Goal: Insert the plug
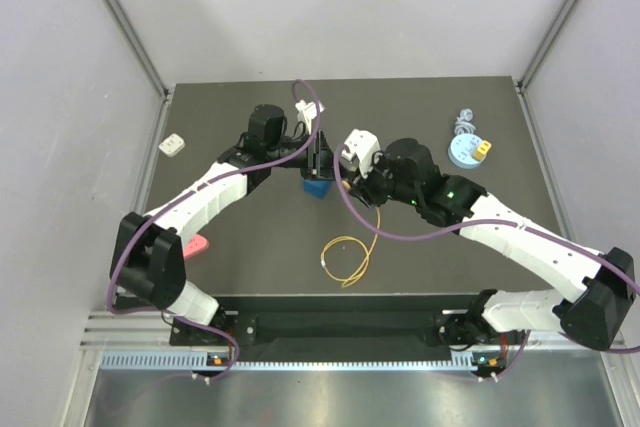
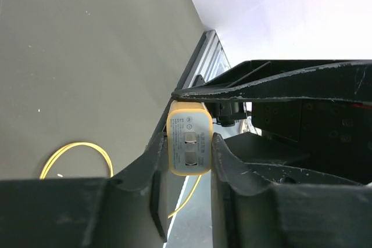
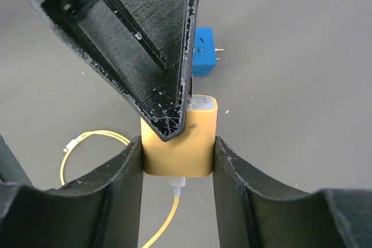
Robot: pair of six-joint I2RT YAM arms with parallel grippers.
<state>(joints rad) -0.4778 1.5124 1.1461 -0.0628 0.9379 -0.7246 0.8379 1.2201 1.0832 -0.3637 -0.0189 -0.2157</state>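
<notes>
Right gripper [image 3: 177, 146] and left gripper [image 2: 189, 143] both pinch the small yellow rectangular plug [image 3: 197, 137]. Its long axis lies across the right gripper, free end toward the blue plastic cube [image 3: 203, 59].

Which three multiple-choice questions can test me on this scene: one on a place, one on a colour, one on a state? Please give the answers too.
1. Where is the blue block?
A. on the table, near its middle
B. between the left gripper's fingers
C. on the side wall

2. What colour is the cable joined to the plug?
A. green
B. yellow
C. white

3. In what state is the right gripper?
A. open above bare table
B. shut on the plug
C. shut on the blue block

Answers:
1 A: the top view shows it lying mid-table.
2 B: the right wrist view shows a yellow cable leaving the plug.
3 B: its two fingers press the plug's sides.
</notes>
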